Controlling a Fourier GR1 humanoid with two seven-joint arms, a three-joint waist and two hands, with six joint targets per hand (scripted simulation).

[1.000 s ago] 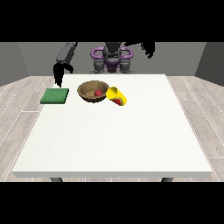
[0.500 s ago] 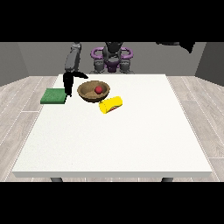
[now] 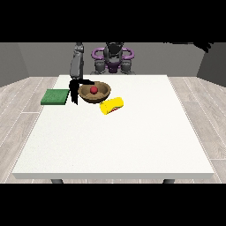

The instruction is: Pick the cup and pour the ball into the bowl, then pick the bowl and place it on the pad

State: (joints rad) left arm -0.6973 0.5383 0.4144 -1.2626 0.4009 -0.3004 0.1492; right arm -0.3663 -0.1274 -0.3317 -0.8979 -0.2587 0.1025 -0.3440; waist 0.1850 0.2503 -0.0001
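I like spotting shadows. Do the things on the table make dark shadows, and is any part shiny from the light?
In the front view, the light is soft and even: the large white table shows no shiny glare; the brown round bowl and the yellow cup lying on its side cast only faint shadows; the hand at the view's left is the darkest patch, beside the bowl.

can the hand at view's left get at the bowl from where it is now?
Probably yes. That hand hangs right at the bowl's left rim, nothing between them. The cup lies on the bowl's other side and the pad sits apart, so neither blocks it.
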